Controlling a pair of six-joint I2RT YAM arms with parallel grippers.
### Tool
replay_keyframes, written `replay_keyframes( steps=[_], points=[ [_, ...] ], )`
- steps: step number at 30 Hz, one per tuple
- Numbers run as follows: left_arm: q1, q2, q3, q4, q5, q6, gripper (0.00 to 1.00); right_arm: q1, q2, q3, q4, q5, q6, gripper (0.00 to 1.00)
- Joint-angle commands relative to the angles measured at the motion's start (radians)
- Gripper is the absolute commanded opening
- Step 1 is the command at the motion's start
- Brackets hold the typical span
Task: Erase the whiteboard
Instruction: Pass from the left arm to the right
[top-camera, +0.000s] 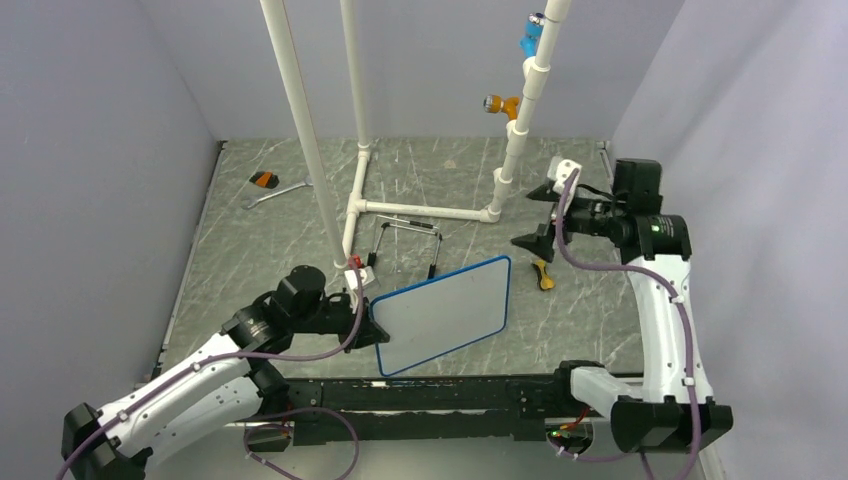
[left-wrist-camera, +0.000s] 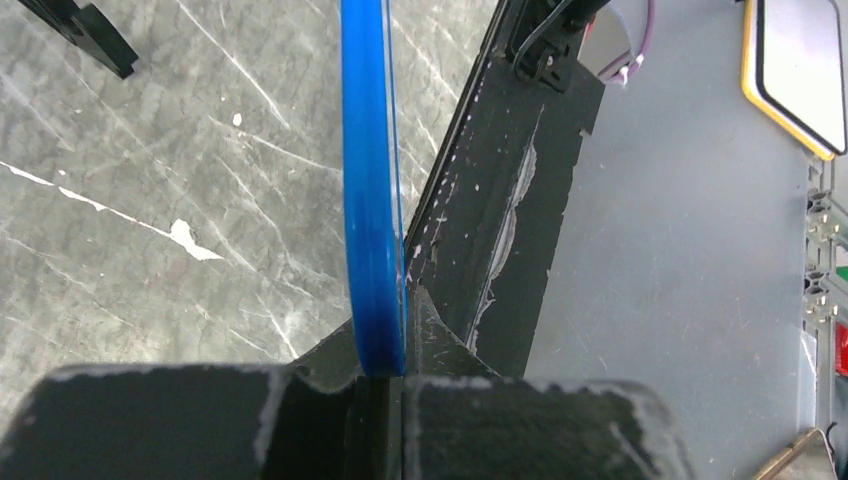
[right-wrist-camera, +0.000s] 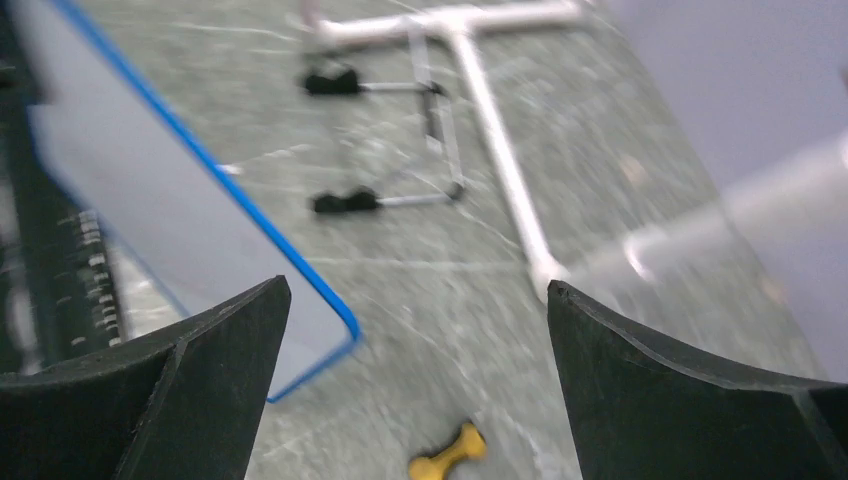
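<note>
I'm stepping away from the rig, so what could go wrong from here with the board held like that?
The left gripper pinches the whiteboard only by its thin blue frame at one edge, so pressure on the face could twist it loose. The open right gripper hangs above a small yellow piece beside the board's corner and might strike it coming down.

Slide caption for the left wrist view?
Left hand clamps the whiteboard by its blue frame, seen edge-on.
</note>
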Motion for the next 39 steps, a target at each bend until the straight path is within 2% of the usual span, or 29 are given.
replay_keyframes(
  steps=[1, 3, 7, 12, 19, 22, 27, 33, 34, 35, 36, 39],
  points=[
    [0.003, 0.049, 0.110, 0.086, 0.081, 0.085, 0.00, 0.248, 0.054, 0.094, -0.299, -0.106, -0.206, 1.00],
    [0.001, 0.084, 0.138, 0.071, 0.097, 0.104, 0.00, 0.357, 0.055, 0.088, -0.270, -0.057, -0.143, 1.00],
    [0.001, 0.146, 0.189, 0.068, 0.140, 0.139, 0.00, 0.480, 0.092, 0.052, -0.220, -0.007, -0.092, 0.99],
    [-0.008, 0.208, 0.254, 0.041, 0.164, 0.180, 0.00, 0.548, 0.187, 0.048, -0.221, 0.070, -0.065, 0.99],
    [-0.013, 0.254, 0.277, 0.009, 0.152, 0.207, 0.00, 0.626, 0.234, 0.009, -0.201, 0.119, -0.022, 0.91],
    [-0.012, 0.262, 0.278, 0.002, 0.143, 0.215, 0.00, 0.648, 0.266, 0.010, -0.232, 0.108, -0.033, 0.79],
    [-0.014, 0.270, 0.282, -0.004, 0.140, 0.220, 0.00, 0.703, 0.346, 0.016, -0.277, 0.117, -0.039, 0.49],
    [-0.012, 0.263, 0.277, -0.010, 0.130, 0.226, 0.00, 0.713, 0.358, 0.034, -0.298, 0.095, -0.049, 0.31],
    [-0.014, 0.263, 0.275, -0.008, 0.130, 0.226, 0.00, 0.714, 0.357, 0.035, -0.306, 0.088, -0.058, 0.24],
    [-0.013, 0.261, 0.274, -0.005, 0.127, 0.225, 0.00, 0.714, 0.360, 0.036, -0.313, 0.080, -0.065, 0.07],
    [-0.014, 0.260, 0.272, -0.002, 0.126, 0.224, 0.00, 0.715, 0.360, 0.038, -0.319, 0.073, -0.067, 0.00],
    [-0.013, 0.253, 0.266, 0.005, 0.101, 0.219, 0.00, 0.713, 0.350, 0.032, -0.317, 0.068, -0.068, 0.00]
  ],
)
